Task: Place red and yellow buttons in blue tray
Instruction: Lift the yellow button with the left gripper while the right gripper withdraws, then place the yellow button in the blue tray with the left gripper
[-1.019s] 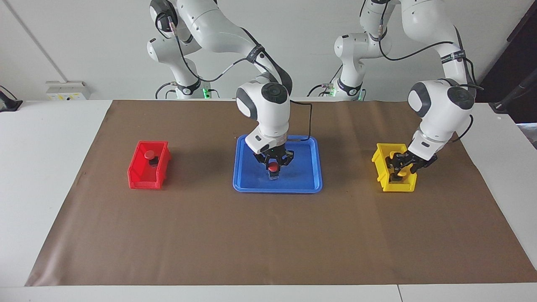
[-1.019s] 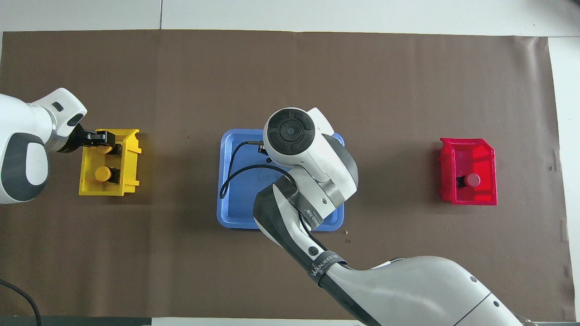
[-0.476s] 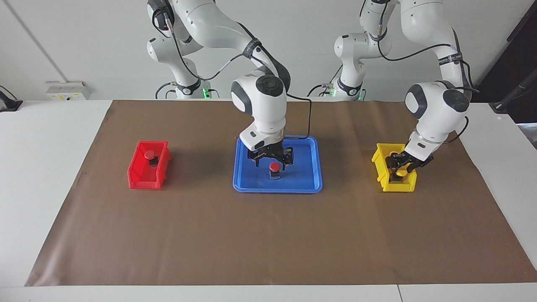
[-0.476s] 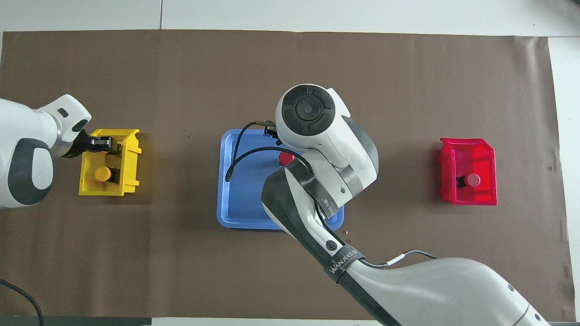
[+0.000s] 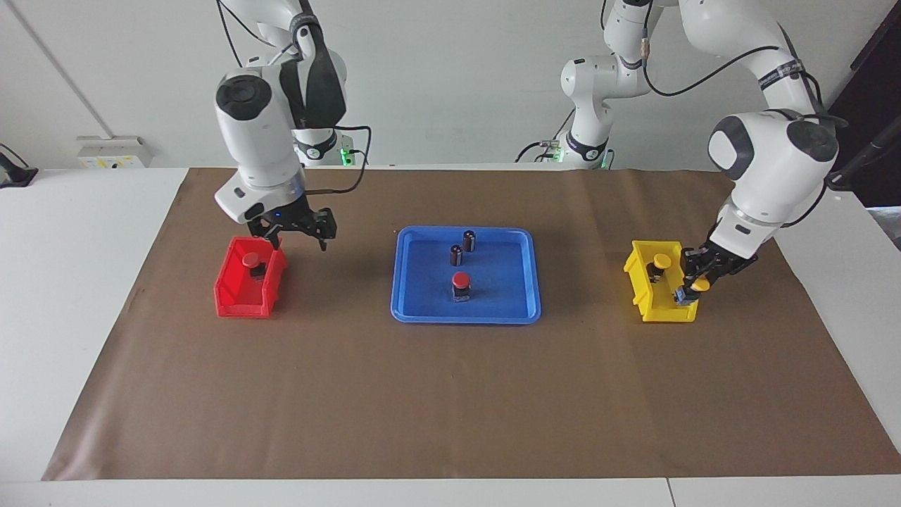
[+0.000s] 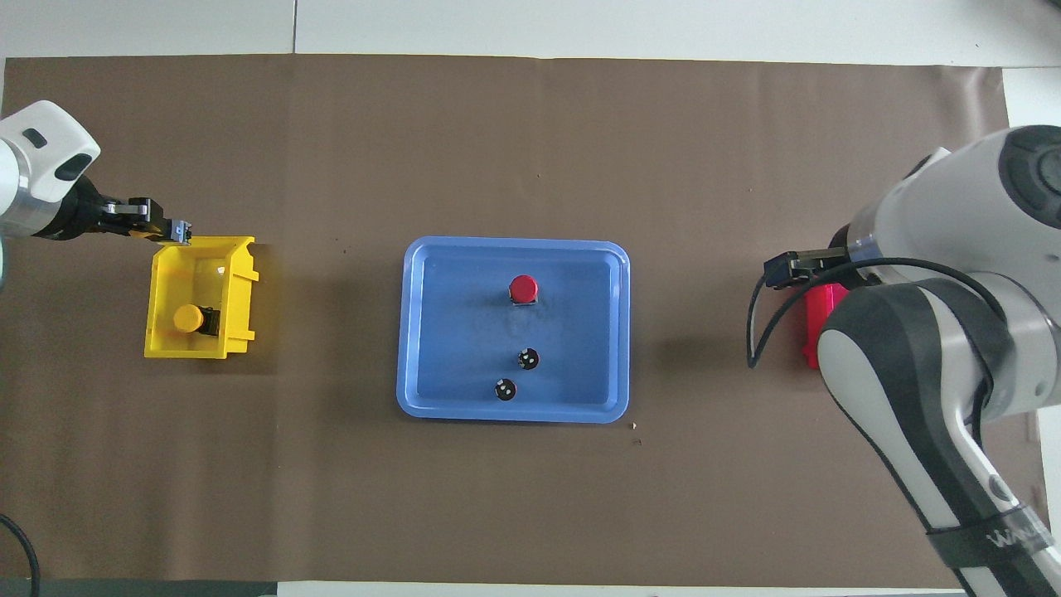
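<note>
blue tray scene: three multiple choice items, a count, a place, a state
1. Red-capped push buttons in the wide shallow blue plastic tray: A none, B one, C three.
2. The right hand is over: A the small deep red plastic bin, B the tray, C yellow bin.
3. The left hand is: A open, B shut on a yellow-capped push button, C shut on a cylinder.
1 B: one red cap. 2 A: hangs above it. 3 B: yellow cap gripped.
</note>
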Available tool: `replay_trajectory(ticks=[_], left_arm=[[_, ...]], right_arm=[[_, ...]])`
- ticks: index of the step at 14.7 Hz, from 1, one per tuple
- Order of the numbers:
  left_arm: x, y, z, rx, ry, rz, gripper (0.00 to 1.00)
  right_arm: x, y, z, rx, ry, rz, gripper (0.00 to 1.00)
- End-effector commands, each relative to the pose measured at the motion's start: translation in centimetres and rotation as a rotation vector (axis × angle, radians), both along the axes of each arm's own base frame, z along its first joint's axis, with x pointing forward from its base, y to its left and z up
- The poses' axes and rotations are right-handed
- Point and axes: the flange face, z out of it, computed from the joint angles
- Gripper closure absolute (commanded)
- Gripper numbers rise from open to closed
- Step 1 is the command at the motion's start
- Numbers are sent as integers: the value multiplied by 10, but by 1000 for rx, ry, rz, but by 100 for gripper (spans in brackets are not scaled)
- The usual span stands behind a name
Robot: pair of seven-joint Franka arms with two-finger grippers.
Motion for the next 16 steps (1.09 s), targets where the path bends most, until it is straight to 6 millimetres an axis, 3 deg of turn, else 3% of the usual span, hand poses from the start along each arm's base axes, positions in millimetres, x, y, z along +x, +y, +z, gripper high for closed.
replay_trajectory(ticks=[1, 3, 4, 6, 9, 13, 16], left_arm=[[-4, -97, -5, 6, 20, 77, 99], [-30, -177, -28, -5, 21, 111, 99], [-41, -206, -43, -10, 18, 131, 99], [-58, -243, -64, -28, -3, 143, 99], [-86, -298, -87, -23, 19, 153, 99], [-107, -341, -105, -36, 11, 157, 99], [-111, -350, -121, -24, 24, 152, 99]], right_arm=[[-36, -33, -37, 19, -32, 39, 12], [-36, -52, -41, 19, -26, 13, 16], [-36, -58, -45, 20, -25, -1, 17], [-34, -72, -60, 23, -3, 9, 25], [-31, -78, -59, 22, -25, 19, 28], [-27, -80, -71, 22, -28, 22, 30], [-27, -82, -74, 21, -38, 27, 33]])
